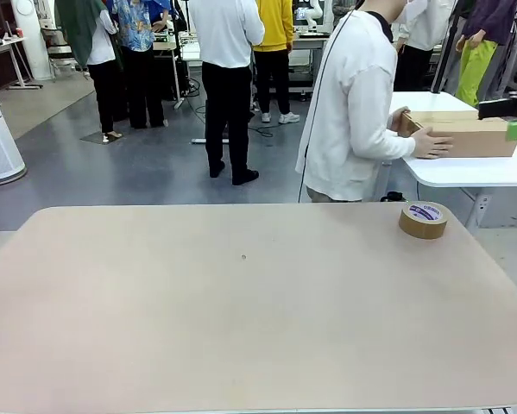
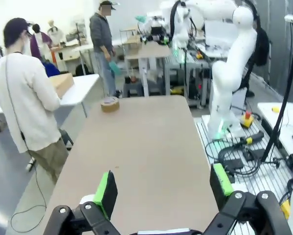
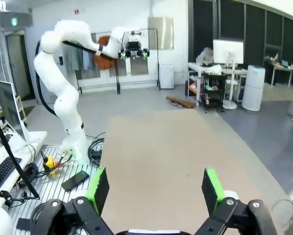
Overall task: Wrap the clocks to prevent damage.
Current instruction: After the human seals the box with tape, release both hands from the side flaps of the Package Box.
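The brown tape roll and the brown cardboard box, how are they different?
The brown tape roll is a small round ring; the brown cardboard box is long and rectangular. The roll lies flat by itself near the far right corner of the beige table; the box rests on a white table behind it. Nobody touches the roll; the person's hand is on the box. Both are brown.

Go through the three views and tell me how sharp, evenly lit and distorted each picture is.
Front view: sharp, flat even light on the table, only a faint shadow by the tape roll. Left wrist view: wide-angle bending at the edges, washed-out bright patch upper left, left gripper fingers soft up close. Right wrist view: clear mid-distance, right gripper slightly soft, black panels dim upper right.
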Tool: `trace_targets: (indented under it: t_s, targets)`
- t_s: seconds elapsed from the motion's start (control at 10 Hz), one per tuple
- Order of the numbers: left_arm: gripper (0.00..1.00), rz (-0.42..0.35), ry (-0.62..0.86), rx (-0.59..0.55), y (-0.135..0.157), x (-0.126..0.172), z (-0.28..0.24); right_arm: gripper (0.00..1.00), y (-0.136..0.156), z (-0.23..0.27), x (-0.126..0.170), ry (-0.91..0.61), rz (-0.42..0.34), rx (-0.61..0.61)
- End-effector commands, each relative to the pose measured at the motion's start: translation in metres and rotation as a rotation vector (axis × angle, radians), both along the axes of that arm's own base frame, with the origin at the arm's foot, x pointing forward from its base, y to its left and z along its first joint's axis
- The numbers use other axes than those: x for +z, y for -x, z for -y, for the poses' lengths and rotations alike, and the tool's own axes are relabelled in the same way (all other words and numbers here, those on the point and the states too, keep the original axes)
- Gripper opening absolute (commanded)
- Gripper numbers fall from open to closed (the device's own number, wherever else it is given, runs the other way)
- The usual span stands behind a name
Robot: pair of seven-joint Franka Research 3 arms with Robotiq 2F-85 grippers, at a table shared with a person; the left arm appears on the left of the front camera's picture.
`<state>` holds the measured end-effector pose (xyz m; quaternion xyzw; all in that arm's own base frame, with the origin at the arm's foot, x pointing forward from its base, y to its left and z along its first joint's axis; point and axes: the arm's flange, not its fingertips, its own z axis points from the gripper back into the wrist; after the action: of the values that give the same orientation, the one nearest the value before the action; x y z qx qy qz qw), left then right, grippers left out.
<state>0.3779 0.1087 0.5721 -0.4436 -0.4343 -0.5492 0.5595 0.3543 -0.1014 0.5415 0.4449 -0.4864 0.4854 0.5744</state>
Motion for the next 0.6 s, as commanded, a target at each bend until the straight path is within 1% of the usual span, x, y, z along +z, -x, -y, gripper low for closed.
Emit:
trace_targets:
  t_s: [0.0, 0.1, 0.2, 0.3, 0.5]
  targets:
    - [1.00, 0.003, 0.061, 0.065, 0.000, -0.005, -0.025, 1.00, -0.023, 0.016, -0.018, 0.012, -0.014, 0.026]
    - [1.00, -0.012, 0.060, 0.097, 0.003, -0.013, -0.032, 1.00, -0.026, 0.020, -0.023, 0.022, -0.038, 0.026]
    - [1.00, -0.039, 0.039, 0.116, 0.000, -0.020, -0.036, 1.00, -0.027, 0.019, -0.025, 0.037, -0.043, 0.029]
    - [1.00, -0.069, -0.012, 0.112, -0.008, -0.025, -0.037, 1.00, -0.027, 0.016, -0.025, 0.051, -0.044, 0.028]
    - [1.00, -0.080, -0.077, 0.156, -0.016, -0.034, -0.031, 1.00, -0.028, 0.010, -0.024, 0.069, -0.045, 0.029]
